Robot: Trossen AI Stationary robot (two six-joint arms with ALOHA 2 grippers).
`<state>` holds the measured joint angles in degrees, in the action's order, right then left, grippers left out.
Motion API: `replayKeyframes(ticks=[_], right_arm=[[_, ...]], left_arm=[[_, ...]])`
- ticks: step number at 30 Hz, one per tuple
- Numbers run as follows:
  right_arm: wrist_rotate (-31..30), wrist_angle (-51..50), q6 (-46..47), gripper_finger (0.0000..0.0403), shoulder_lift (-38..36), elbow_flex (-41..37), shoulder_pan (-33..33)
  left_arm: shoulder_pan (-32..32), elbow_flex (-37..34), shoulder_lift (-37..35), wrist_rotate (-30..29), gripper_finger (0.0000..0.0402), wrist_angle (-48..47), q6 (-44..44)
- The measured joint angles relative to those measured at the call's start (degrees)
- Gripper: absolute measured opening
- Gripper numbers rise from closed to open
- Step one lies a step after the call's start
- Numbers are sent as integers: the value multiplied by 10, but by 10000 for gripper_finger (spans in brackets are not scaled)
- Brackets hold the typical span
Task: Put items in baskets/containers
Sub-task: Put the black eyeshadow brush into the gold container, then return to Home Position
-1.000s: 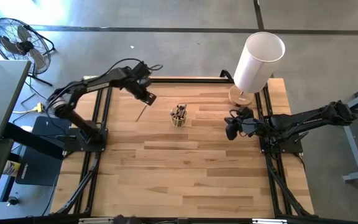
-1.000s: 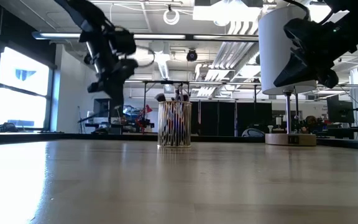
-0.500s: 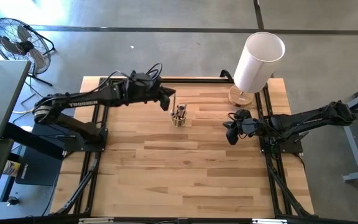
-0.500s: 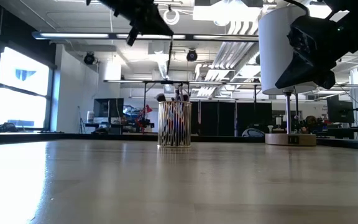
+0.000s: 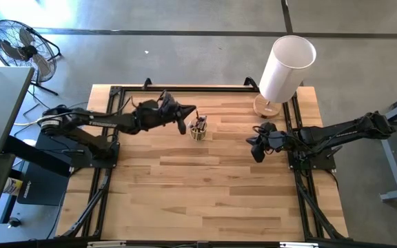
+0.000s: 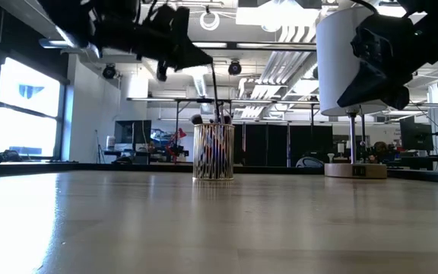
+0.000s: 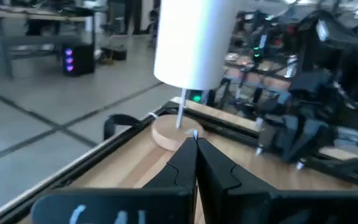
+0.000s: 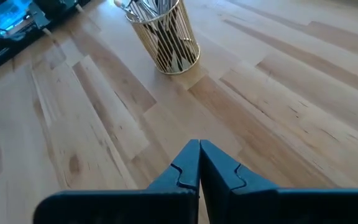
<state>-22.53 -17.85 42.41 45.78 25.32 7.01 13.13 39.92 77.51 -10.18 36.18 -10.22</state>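
Dangling brush point(image 6: 216, 90) (between left fingers point(image 6: 175, 39)) over cup point(image 6: 214, 152)

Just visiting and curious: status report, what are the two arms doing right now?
Left gripper shut on a brush, hanging it above the cup. Right gripper shut, empty, waiting off to the cup's side. Nothing in the way.

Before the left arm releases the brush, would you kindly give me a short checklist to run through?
1. Left gripper fingers shut on the brush: ok.
2. Brush hanging near upright above the cup: ok.
3. Brush's lower end inside the cup's rim: cannot tell.
4. Cup standing upright on the table: ok.
5. Right gripper apart from the cup, fingers shut, holding nothing: ok.
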Motion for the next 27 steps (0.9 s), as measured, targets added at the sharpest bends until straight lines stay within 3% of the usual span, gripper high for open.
replayKeyframes(ticks=[6,15,20,27], right_arm=[[-31,5,11,2,0,0,0],[-74,28,13,1,0,0,0],[-101,25,41,1,0,0,0],[-125,22,14,4,0,0,0]], left_arm=[[0,-56,63,27,0,102,29],[0,-39,114,65,8,92,14],[0,-25,115,90,54,72,14],[0,-11,111,108,139,66,14]])
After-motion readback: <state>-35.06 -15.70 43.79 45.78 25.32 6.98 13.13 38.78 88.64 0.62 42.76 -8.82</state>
